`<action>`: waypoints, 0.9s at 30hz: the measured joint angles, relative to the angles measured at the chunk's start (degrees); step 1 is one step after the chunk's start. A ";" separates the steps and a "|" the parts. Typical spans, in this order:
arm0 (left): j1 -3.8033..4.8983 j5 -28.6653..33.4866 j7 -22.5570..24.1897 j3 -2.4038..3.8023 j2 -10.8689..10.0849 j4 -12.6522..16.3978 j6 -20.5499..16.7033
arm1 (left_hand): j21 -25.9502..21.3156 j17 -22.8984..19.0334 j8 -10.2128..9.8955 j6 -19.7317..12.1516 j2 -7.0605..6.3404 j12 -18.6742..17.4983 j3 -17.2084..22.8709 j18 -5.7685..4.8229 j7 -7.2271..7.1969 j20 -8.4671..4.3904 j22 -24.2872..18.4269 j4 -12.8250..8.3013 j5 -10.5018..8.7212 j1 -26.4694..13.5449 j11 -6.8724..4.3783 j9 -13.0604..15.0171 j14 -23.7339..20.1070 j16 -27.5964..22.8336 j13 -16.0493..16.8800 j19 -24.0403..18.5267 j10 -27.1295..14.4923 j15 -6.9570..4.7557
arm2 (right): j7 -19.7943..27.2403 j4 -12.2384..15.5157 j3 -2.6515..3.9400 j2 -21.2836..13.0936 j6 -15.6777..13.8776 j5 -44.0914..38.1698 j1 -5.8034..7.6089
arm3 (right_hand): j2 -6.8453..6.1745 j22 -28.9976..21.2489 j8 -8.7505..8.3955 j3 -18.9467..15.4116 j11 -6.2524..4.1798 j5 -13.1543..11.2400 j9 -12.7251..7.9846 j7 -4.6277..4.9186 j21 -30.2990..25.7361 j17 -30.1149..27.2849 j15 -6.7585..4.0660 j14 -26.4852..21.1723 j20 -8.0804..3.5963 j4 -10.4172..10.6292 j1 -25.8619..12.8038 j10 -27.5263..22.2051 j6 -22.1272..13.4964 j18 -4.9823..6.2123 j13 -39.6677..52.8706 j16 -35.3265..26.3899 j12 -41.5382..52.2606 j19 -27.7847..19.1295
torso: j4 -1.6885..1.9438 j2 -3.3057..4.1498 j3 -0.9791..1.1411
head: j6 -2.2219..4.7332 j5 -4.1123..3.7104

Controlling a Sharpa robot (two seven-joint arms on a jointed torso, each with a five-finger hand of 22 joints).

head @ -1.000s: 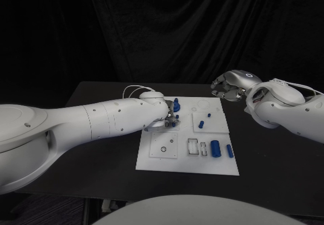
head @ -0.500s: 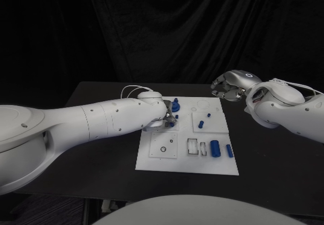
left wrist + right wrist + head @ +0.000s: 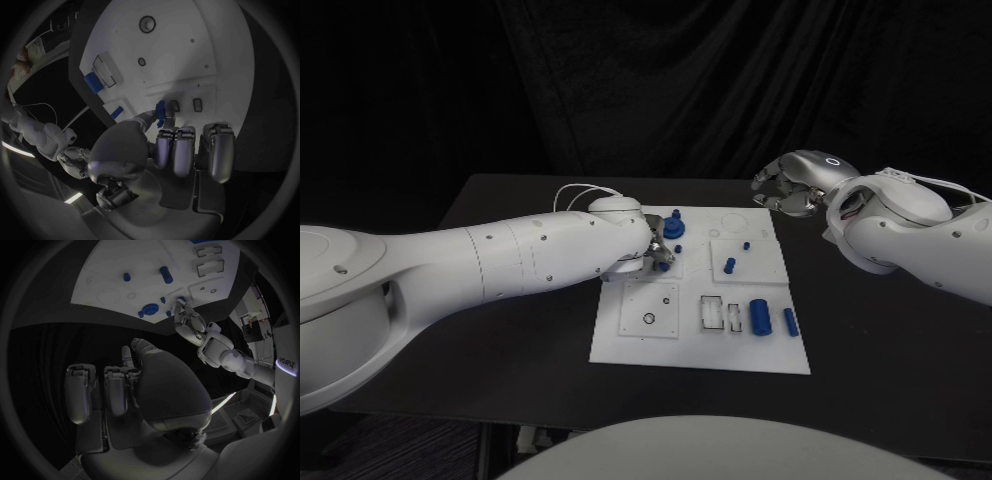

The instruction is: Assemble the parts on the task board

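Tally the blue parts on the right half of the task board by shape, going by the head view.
Short pegs: 2
Long pieces: 2
Total: 4

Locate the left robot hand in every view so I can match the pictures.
Head view: left robot hand over the task board's left edge.
Left wrist view: left robot hand mid-circle, pinching a blue part.
Right wrist view: left robot hand beside the board.
Shared landmark: the task board.
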 measured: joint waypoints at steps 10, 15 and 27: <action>0.00 -0.01 0.00 0.00 -2.11 1.67 -2.01 | 0.00 0.00 -0.05 0.47 -0.45 0.00 0.95 0.00 -0.25 0.00 0.00 0.00 -0.01 -0.46 0.00 0.36 0.00 0.00 0.00 0.00 0.00 0.00 | -0.07 -0.07 -0.01 -0.23 0.11 0.00 -0.13 | 0.00 -0.01 0.00 0.00 0.00 0.00 0.00 0.00 0.00 0.00 0.00 0.00 0.00 0.00 0.00 0.00 0.00 0.00 0.00 0.00 0.00 0.00 | -0.02 0.00 0.00 | 0.00 0.05; -0.01 -0.01 0.00 0.00 -2.94 2.56 -3.34 | 0.00 0.00 -0.06 0.69 -0.89 0.00 1.65 0.00 -0.27 0.00 0.00 -0.23 -0.03 -0.91 -0.22 0.56 0.00 0.00 0.00 0.00 0.22 0.00 | -0.09 -0.07 -0.01 -0.31 0.19 0.00 -0.18 | 0.00 -0.01 0.00 0.00 0.00 0.00 0.00 0.00 0.00 0.00 0.00 0.00 0.00 0.00 0.00 0.00 0.00 0.00 0.00 0.00 0.00 0.00 | -0.02 0.01 0.01 | 0.00 -0.02; -0.03 -0.01 -0.30 -0.01 -3.75 2.88 -5.17 | 0.00 0.04 -0.32 1.20 -1.08 0.00 2.12 0.00 -0.36 0.00 -0.01 0.25 -0.27 -2.03 -0.22 0.85 0.00 0.00 0.00 0.00 0.22 0.00 | -0.22 -0.11 0.00 -0.32 0.55 0.00 -0.29 | 0.00 -0.02 0.00 0.00 0.00 0.00 0.01 0.00 0.00 0.04 0.00 0.00 0.00 0.00 0.00 0.00 0.00 0.00 0.00 0.00 0.00 0.00 | -0.02 0.04 0.02 | 0.00 0.30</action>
